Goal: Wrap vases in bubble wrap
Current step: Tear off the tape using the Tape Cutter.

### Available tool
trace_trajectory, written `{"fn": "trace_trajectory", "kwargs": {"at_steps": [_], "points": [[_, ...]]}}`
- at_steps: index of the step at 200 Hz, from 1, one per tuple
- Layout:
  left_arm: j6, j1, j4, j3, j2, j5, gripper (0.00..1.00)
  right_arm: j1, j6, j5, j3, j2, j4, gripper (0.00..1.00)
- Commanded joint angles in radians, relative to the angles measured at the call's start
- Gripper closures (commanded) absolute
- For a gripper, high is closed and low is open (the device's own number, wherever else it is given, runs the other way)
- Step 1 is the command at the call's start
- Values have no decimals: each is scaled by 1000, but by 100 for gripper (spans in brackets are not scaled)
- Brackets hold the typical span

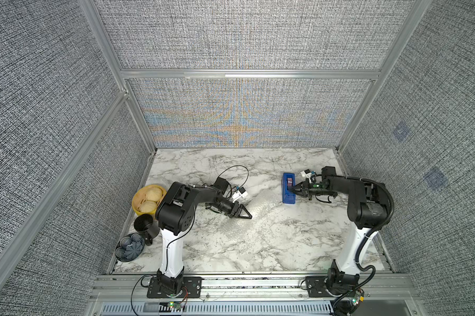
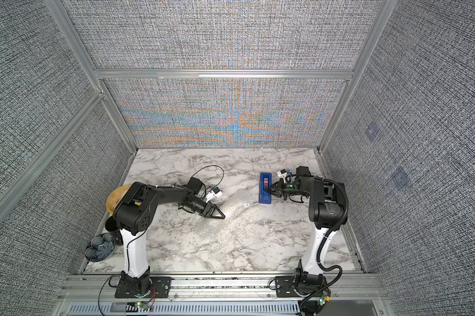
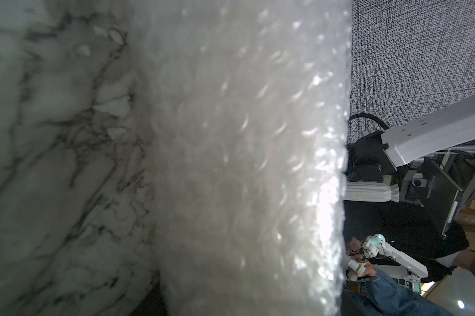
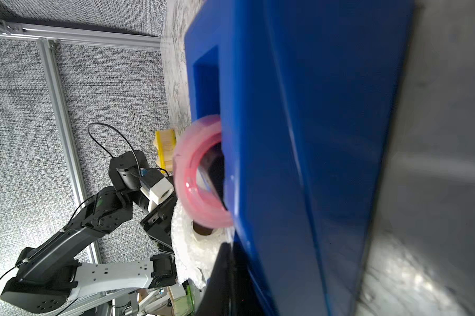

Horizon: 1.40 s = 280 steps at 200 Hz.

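Observation:
The bubble wrap lies bunched in the middle of the marble table. My left gripper reaches into its near-left side, and the wrap fills the left wrist view right up to the jaws, so it looks shut on the wrap. In the right wrist view the vase shows only as a white rim round a dark mouth, rolled inside the bubble wrap. My right gripper is shut at the edge of the blue tape dispenser. I cannot tell whether tape is between its fingers.
A pink tape roll sits in the dispenser. Along the table's left edge stand a yellow bowl of buns, a black cup and a dark patterned bowl. Grey walls close in three sides.

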Motion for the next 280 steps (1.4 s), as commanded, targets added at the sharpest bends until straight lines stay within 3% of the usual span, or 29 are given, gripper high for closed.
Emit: {"fn": "trace_trajectory", "kwargs": {"at_steps": [1,36,60,133,160,177,211,219,233,254,280], "points": [[5,5,-31,-21,9,-346,40,-13,155,-66,-42,-41,172,100],[0,4,-28,-21,4,-358,40,-17,291,-108,-36,-94,276,100],[0,4,-29,-20,4,-358,40,-22,510,-138,-79,-116,528,100],[1,5,-28,-28,-1,-352,40,-23,391,-89,-43,-81,265,100],[5,4,-25,-34,-4,-351,40,-5,459,-86,-164,-164,341,100],[2,4,-17,-34,6,-344,40,-13,451,-82,-252,-136,329,100],[0,3,-12,-35,12,-345,40,3,992,-83,-417,-201,925,100],[2,2,-17,-33,11,-348,40,2,1023,-70,-410,-233,931,100],[5,2,-16,-32,6,-357,40,1,962,-70,-380,-266,800,100],[6,0,-11,-34,0,-377,40,8,1197,-70,-436,-276,1116,100],[0,-1,9,-36,7,-377,41,-3,989,-80,-426,-280,864,100]]}}
